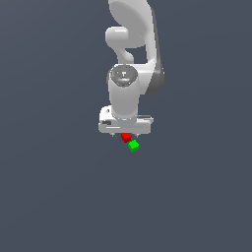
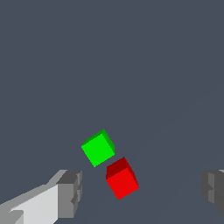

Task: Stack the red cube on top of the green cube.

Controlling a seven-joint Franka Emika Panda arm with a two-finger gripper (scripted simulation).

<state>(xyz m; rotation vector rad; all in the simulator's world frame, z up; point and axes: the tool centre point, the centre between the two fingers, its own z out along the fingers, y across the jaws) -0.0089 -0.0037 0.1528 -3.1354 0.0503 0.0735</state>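
You have 1 red cube [image 2: 122, 182] to work with, and it sits on the flat grey floor [image 2: 109, 65], not on top of anything. In the wrist view it lies between the 2 fingertips [image 2: 70, 192], nearer the one on the pale finger than the other, and it touches neither. Its edges are turned at an angle to the line between the fingers.

You also have 1 green cube [image 2: 98, 148], about the same size, resting on the same floor just beside the red one. A thin strip of floor shows between their nearest corners, so they are apart. It is rotated too, and lies outside the span of the fingers.

In the exterior view, the red cube [image 1: 126, 137] peeks out right under the hand, with the green cube [image 1: 133, 145] just beside it, lower in the picture and toward the exterior view's right.

Your gripper [image 2: 142, 192] has its jaws spread wide, holding nothing. From the exterior view you see 1 white arm [image 1: 129, 83] coming down from above, with the gripper [image 1: 125, 134] hanging low over the red cube.
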